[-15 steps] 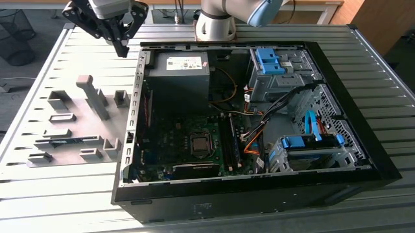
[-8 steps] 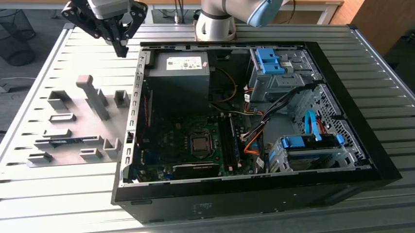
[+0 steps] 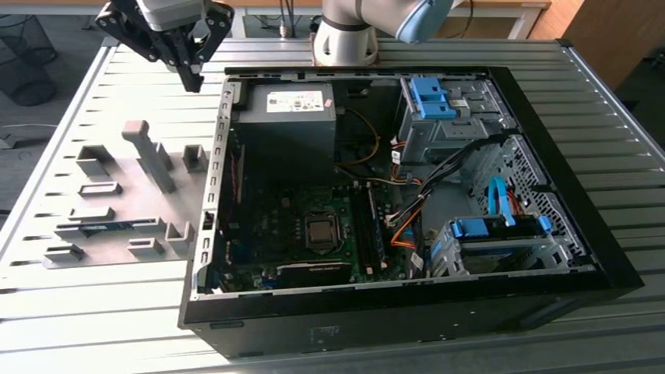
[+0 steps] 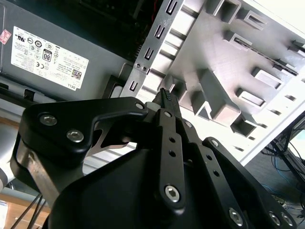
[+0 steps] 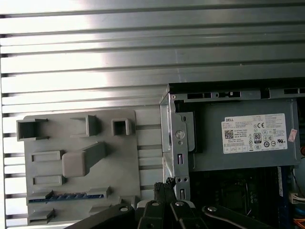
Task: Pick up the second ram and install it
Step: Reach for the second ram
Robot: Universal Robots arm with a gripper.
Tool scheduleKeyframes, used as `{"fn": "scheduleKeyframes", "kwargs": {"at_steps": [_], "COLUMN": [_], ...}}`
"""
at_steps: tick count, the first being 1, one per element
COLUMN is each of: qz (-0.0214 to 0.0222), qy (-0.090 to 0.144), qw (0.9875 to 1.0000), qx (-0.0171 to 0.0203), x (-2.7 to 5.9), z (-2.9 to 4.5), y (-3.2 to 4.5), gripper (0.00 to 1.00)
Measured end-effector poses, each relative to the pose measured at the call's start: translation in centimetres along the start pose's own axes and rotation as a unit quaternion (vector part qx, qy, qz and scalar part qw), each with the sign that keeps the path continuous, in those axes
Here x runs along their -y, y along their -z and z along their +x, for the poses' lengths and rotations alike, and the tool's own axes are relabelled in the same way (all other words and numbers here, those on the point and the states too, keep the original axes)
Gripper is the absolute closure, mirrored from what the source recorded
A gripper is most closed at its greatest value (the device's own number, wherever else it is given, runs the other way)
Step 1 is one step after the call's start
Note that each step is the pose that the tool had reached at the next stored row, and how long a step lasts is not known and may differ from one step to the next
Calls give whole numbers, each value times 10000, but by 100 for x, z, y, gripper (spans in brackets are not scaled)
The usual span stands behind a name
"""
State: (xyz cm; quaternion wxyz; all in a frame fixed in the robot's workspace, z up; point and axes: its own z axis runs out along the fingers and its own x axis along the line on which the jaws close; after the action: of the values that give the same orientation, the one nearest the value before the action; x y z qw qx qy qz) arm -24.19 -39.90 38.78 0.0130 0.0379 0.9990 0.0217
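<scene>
One slatted surface (image 3: 104, 312) carries one open computer case (image 3: 416, 312) with one grey holder tray (image 3: 135, 206) beside it. My hand (image 3: 192, 82) hangs above both, fingers pinched together, empty. One second ram (image 3: 104, 227) lies in the tray, well apart.

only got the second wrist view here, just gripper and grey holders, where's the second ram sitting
Observer: In the exterior view the second ram lies on the grey holder plate, on the exterior view's left of the computer case.
Operator: is the gripper anywhere near it
Observer: No. The gripper hangs by the case corner next to the power supply, past the plate's other end from the ram, and holds nothing.
Operator: anything lying on the stick
Observer: In the first wrist view the ram shows as a blue strip lying lengthwise on the plate, with nothing on top of it.
</scene>
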Motion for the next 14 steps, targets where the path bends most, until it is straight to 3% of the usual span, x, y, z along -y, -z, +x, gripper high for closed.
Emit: {"fn": "scheduleKeyframes", "kwargs": {"at_steps": [14], "qz": [0], "qy": [0], "qw": [10000], "qx": [0], "x": [7], "z": [99], "y": [-1], "gripper": [89]}}
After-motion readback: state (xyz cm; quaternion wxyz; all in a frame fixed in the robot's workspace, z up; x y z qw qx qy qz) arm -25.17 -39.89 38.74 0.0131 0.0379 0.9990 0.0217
